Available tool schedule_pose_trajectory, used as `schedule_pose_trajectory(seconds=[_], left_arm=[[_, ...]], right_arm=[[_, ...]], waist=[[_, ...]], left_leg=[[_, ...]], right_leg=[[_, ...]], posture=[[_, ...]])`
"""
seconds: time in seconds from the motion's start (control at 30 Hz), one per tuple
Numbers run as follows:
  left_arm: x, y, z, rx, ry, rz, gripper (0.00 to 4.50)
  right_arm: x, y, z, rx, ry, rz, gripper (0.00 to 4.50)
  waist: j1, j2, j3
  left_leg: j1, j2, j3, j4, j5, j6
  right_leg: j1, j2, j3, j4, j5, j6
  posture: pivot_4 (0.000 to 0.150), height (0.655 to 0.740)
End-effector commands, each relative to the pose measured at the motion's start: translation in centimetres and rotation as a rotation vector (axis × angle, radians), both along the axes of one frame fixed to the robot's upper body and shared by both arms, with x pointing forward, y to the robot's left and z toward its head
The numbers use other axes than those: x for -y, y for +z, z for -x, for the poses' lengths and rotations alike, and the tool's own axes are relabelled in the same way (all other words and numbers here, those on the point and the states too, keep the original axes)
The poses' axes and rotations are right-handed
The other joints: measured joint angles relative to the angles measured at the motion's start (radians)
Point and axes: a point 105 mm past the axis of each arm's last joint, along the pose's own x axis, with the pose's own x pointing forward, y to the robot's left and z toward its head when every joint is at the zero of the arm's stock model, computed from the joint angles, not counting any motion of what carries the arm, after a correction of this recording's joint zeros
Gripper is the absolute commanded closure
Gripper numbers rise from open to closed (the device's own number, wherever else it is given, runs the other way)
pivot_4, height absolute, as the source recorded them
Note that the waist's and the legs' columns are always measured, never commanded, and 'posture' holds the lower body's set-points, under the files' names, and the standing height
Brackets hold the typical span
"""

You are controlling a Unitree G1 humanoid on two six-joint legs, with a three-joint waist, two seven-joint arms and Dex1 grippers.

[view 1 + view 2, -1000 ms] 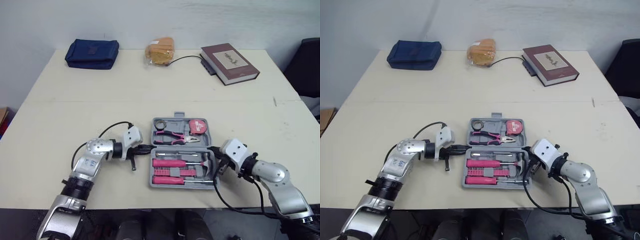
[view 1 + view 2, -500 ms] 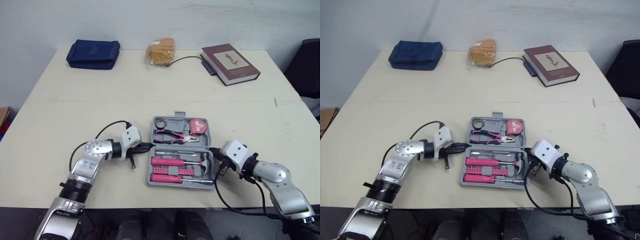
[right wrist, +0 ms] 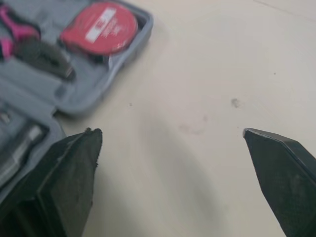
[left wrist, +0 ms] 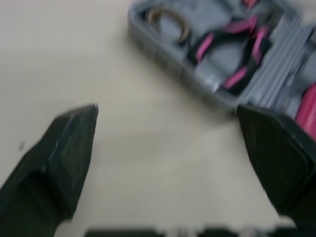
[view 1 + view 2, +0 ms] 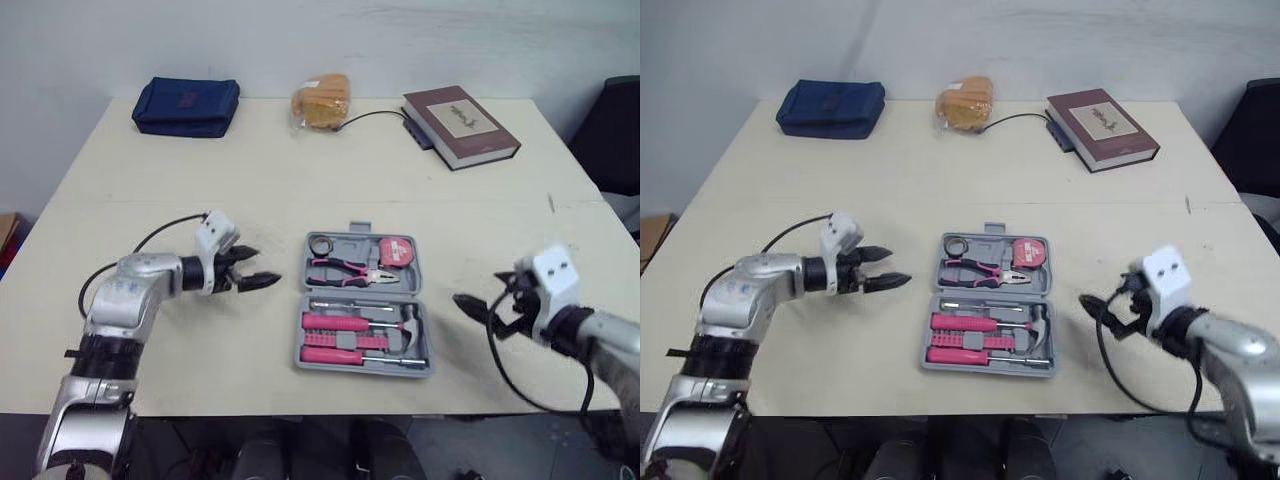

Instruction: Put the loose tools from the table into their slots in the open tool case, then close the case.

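Observation:
The grey tool case (image 5: pixel 362 294) lies open near the table's front edge. Its far half holds a tan tape roll (image 5: pixel 321 246), pink-handled pliers (image 5: pixel 350 270) and a red tape measure (image 5: pixel 396 252). The near half holds pink screwdrivers (image 5: pixel 340 324) and a hammer (image 5: pixel 410 325). My left gripper (image 5: pixel 262 268) hovers open and empty a short way left of the case. My right gripper (image 5: pixel 470 308) is open and empty to the right of the case. From the right wrist, the tape measure (image 3: pixel 103 27) and the case corner (image 3: pixel 84 101) lie beyond that gripper (image 3: pixel 171 131).
A blue pouch (image 5: pixel 186 106), a bagged bread roll (image 5: pixel 320 102) and a dark red book (image 5: pixel 459 125) with a black cable (image 5: pixel 375 116) sit along the table's far edge. A dark chair (image 5: pixel 615 130) stands off the far right corner.
Both grippers were shut against the case's sides. They have pulled away outward, left to the left and right to the right, and opened.

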Motion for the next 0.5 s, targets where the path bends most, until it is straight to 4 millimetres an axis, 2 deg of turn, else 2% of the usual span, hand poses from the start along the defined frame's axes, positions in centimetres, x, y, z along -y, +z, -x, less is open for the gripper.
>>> schedule_pose_trajectory(seconds=[0.03,0.17,0.37,0.5], left_arm=[[2.0,0.3,-0.1,-0.092,0.045,-0.022,0.00],[3.8,0.2,-0.1,-0.092,0.060,-0.064,0.00],[3.8,-0.3,-1.4,-0.036,0.186,-0.105,0.00],[4.6,-0.6,-1.1,-0.055,0.195,-0.056,0.00]], right_arm=[[-1.3,0.3,-0.9,-0.136,-0.039,-0.037,0.04],[-2.2,-0.5,-2.2,-0.194,-0.071,-0.035,0.04],[-2.7,-0.6,-3.5,-0.225,-0.097,-0.037,0.04],[-3.6,-0.9,-3.9,-0.255,-0.070,-0.046,0.04]], waist=[[-0.001,0.002,0.002],[0.005,0.003,0.002],[0.001,0.003,0.003],[-0.001,0.003,0.003]], left_leg=[[0.000,0.000,0.000,0.000,0.001,-0.001],[-0.003,-0.003,-0.001,0.000,0.002,-0.002],[-0.006,-0.004,0.006,0.000,0.002,-0.001],[-0.004,-0.003,0.006,0.000,0.002,0.000]], right_leg=[[0.000,0.001,-0.001,0.000,0.000,0.000],[-0.001,0.002,-0.001,0.002,0.000,0.000],[-0.005,0.001,-0.002,0.000,0.002,0.003],[-0.005,0.002,-0.001,0.001,0.002,0.004]], posture=[[0.150,0.7400],[0.150,0.7400],[0.150,0.7400],[0.150,0.7400]])
